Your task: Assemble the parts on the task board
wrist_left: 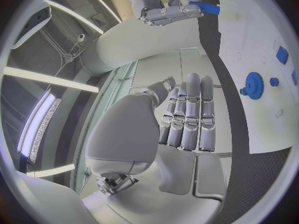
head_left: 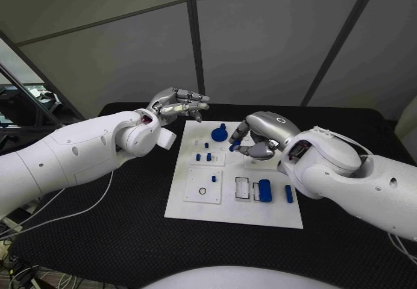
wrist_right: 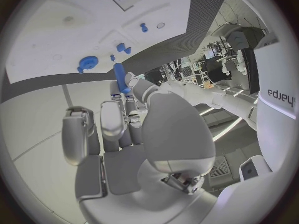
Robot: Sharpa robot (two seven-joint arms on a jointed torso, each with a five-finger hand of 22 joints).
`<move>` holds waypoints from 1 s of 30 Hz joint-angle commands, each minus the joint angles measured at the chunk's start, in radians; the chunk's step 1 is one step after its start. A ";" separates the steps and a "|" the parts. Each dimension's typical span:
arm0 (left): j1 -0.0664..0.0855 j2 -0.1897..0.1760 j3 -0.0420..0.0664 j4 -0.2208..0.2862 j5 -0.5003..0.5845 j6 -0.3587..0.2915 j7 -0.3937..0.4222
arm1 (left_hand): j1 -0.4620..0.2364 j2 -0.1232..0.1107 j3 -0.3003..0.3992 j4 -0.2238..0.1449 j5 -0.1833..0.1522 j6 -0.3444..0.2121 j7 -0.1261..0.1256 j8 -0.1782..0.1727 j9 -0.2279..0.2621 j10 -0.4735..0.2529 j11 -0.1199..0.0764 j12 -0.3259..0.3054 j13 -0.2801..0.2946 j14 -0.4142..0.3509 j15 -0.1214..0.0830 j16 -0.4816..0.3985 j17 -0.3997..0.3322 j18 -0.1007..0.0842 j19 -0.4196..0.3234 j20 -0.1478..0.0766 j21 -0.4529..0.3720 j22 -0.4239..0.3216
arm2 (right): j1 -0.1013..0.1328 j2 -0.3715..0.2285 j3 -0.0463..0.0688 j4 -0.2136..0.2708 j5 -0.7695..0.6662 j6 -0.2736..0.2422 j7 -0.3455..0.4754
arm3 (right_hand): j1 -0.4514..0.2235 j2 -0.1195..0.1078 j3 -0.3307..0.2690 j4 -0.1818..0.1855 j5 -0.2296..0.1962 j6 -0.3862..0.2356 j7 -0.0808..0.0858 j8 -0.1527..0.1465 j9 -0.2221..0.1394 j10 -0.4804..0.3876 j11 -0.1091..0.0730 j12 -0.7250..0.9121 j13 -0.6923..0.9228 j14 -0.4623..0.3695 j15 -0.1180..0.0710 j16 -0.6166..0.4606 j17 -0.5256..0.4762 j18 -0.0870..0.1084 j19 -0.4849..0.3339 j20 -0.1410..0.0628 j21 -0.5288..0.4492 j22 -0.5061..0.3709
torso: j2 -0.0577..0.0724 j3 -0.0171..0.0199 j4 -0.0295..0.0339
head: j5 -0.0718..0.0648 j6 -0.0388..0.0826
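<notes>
Pinching a smooth blue cylindrical peg (wrist_right: 121, 78), the right hand (head_left: 257, 139) hangs over the flat white task board (head_left: 196, 208) near its far right edge beside the toothed blue gear (head_left: 220, 132), while the left hand (head_left: 178, 103), fingers straight and together, holding nothing, hovers off the board's far left corner.

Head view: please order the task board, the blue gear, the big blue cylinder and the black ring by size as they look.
Task board
then big blue cylinder and blue gear, which look alike
then black ring
</notes>
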State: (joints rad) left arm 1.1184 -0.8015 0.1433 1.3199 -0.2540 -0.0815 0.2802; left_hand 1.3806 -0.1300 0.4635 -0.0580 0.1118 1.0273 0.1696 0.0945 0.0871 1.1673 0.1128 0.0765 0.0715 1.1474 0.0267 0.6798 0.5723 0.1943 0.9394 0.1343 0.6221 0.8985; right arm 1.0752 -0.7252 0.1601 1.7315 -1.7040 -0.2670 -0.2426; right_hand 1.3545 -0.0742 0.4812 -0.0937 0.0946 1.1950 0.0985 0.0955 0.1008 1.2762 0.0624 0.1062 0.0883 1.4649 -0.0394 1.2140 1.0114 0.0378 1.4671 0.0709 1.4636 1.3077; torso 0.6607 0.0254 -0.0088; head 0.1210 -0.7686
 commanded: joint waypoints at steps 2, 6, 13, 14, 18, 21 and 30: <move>0.001 0.006 0.001 0.001 0.005 0.011 0.002 | -0.006 0.006 -0.006 0.002 -0.002 -0.003 0.006 -0.005 0.000 -0.005 0.000 -0.002 0.000 0.000 0.007 -0.003 -0.001 -0.013 -0.001 0.004 0.000 -0.001 | -0.004 0.053 -0.009 -0.005 0.064 -0.015 0.050 | 0.014 0.006 0.002 -0.008 0.006 -0.006 0.008 -0.009 0.000 0.034 -0.025 -0.009 0.002 0.012 -0.005 0.002 -0.003 -0.007 0.043 -0.007 0.008 0.150 | 0.001 0.0013 -0.0006 | 0.011 -0.007; 0.001 0.011 0.001 0.000 0.005 0.011 0.002 | -0.006 0.006 -0.006 0.002 -0.002 -0.003 0.006 -0.005 0.000 -0.005 0.000 -0.002 0.000 0.000 0.007 -0.003 -0.001 -0.013 -0.001 0.004 0.000 -0.001 | -0.011 0.103 -0.046 -0.025 0.077 -0.002 0.072 | 0.013 0.006 0.004 -0.009 0.007 -0.007 0.008 -0.011 0.000 0.034 -0.025 -0.010 0.003 0.011 -0.005 0.001 -0.004 -0.007 0.043 -0.007 0.008 0.150 | 0.001 0.0002 -0.0005 | 0.021 -0.012; 0.002 0.023 0.001 -0.004 0.005 0.008 0.003 | -0.006 0.007 -0.006 0.002 -0.002 -0.004 0.006 -0.005 0.000 -0.006 0.000 -0.002 0.000 0.000 0.008 -0.004 -0.001 -0.013 -0.001 0.004 -0.002 -0.002 | -0.023 0.159 -0.105 -0.068 0.084 0.024 0.100 | 0.012 0.006 0.008 -0.013 0.010 -0.010 0.010 -0.014 0.000 0.033 -0.023 -0.015 0.004 0.010 -0.004 -0.001 -0.008 -0.007 0.042 -0.006 0.006 0.148 | 0.002 0.0013 -0.0019 | 0.040 -0.020; 0.002 0.024 0.001 -0.005 0.005 0.008 0.003 | -0.006 0.007 -0.006 0.002 -0.002 -0.004 0.006 -0.005 0.000 -0.006 0.000 -0.002 0.000 0.000 0.008 -0.004 -0.001 -0.013 -0.001 0.004 -0.002 -0.002 | -0.026 0.165 -0.109 -0.075 0.084 0.027 0.103 | 0.012 0.006 0.008 -0.013 0.010 -0.010 0.010 -0.014 0.000 0.033 -0.023 -0.015 0.004 0.010 -0.004 -0.001 -0.008 -0.007 0.042 -0.006 0.006 0.148 | 0.002 0.0012 -0.0030 | 0.044 -0.022; 0.002 0.026 0.001 -0.007 0.005 0.006 0.004 | -0.006 0.007 -0.006 0.002 -0.002 -0.004 0.006 -0.005 0.000 -0.006 0.000 -0.002 0.000 0.000 0.008 -0.004 -0.001 -0.013 -0.001 0.004 -0.002 -0.002 | -0.032 0.180 -0.123 -0.094 0.084 0.036 0.110 | 0.012 0.006 0.009 -0.014 0.010 -0.011 0.010 -0.015 0.000 0.032 -0.023 -0.016 0.004 0.010 -0.004 -0.001 -0.009 -0.007 0.041 -0.006 0.006 0.148 | 0.001 0.0019 -0.0047 | 0.050 -0.026; 0.002 0.028 0.001 -0.008 0.005 0.006 0.004 | -0.006 0.007 -0.006 0.002 -0.002 -0.004 0.006 -0.005 0.000 -0.006 0.000 -0.002 0.000 0.000 0.008 -0.004 -0.001 -0.013 -0.001 0.004 -0.002 -0.002 | -0.034 0.190 -0.132 -0.110 0.082 0.045 0.112 | 0.012 0.006 0.009 -0.014 0.010 -0.011 0.010 -0.015 0.000 0.032 -0.023 -0.016 0.004 0.010 -0.004 -0.001 -0.009 -0.007 0.041 -0.006 0.006 0.148 | 0.001 0.0018 -0.0020 | 0.051 -0.029; 0.002 0.030 0.000 -0.010 0.005 0.006 0.003 | -0.006 0.007 -0.006 0.002 -0.002 -0.004 0.006 -0.005 0.000 -0.006 0.000 -0.002 0.000 0.000 0.008 -0.004 -0.001 -0.013 -0.001 0.004 -0.002 -0.002 | -0.038 0.209 -0.150 -0.152 0.067 0.075 0.112 | 0.011 0.006 0.011 -0.015 0.010 -0.011 0.011 -0.016 0.000 0.032 -0.022 -0.018 0.004 0.009 -0.003 -0.002 -0.010 -0.007 0.041 -0.006 0.006 0.148 | 0.002 0.0022 -0.0020 | 0.055 -0.032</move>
State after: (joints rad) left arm 1.1186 -0.7736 0.1430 1.3096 -0.2538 -0.0808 0.2793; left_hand 1.3806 -0.1300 0.4635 -0.0580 0.1118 1.0274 0.1696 0.0945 0.0871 1.1673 0.1127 0.0765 0.0716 1.1474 0.0267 0.6799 0.5725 0.1943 0.9394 0.1343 0.6221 0.8978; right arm 1.0364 -0.5184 0.0109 1.5820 -1.6295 -0.2205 -0.1459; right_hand 1.3546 -0.0742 0.4915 -0.1040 0.0982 1.1872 0.1055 0.0838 0.1008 1.2761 0.0622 0.0870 0.0904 1.4648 -0.0394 1.2140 1.0024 0.0381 1.4671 0.0710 1.4674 1.3075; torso 0.6619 0.0274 -0.0111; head 0.1750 -0.7998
